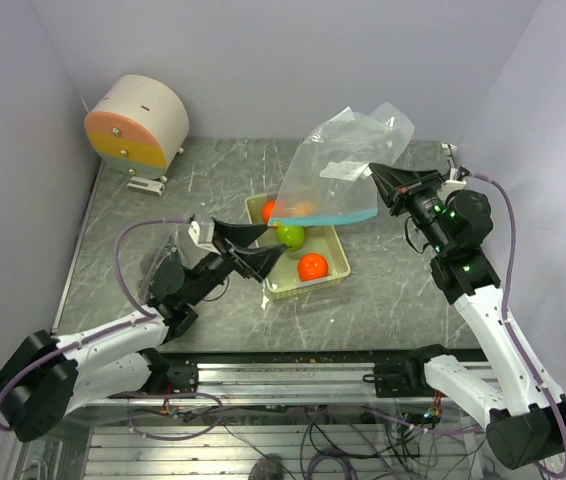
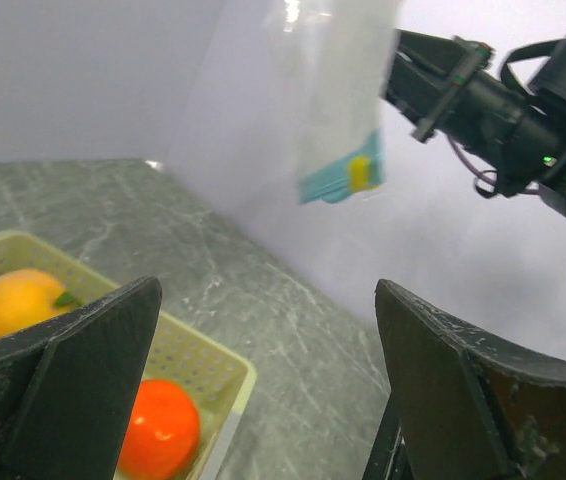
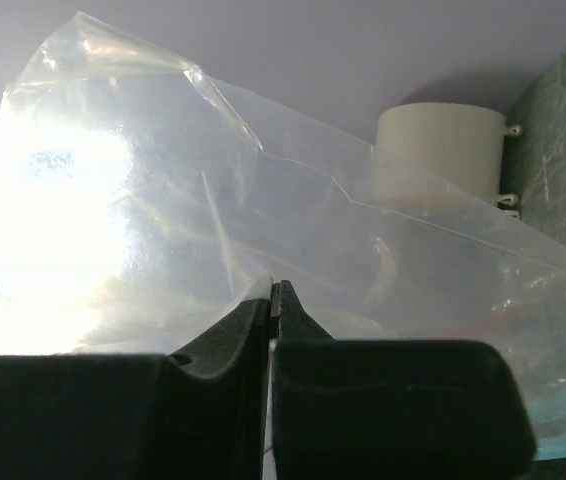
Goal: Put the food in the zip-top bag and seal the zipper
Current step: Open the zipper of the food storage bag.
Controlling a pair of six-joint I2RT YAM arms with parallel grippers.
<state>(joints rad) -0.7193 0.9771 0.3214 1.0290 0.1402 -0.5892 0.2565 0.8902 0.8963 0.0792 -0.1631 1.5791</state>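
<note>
Right gripper [image 1: 375, 173] is pinched fully closed on the zip-top bag [image 1: 338, 160], holding it in the air with the zipper [image 1: 323, 217] along its lower edge, over the 12 o'clock end of the basket [image 1: 308, 288]. Left gripper [image 1: 253, 247] stands spread wide and empty at the basket's 9 o'clock side.

Food lies in the basket: a green fruit [image 1: 290, 236] in the middle and a red-orange fruit [image 1: 312, 266] toward 4 o'clock. An orange shape [image 1: 301, 208] shows through the plastic; whether it sits inside the bag or in the basket behind is hard to tell.

Opening the bag looks to be the step in hand. Next, the left gripper must reach the bag's zipper edge, close, and help open the bag's mouth, which must gape enough to admit a fruit.
</note>
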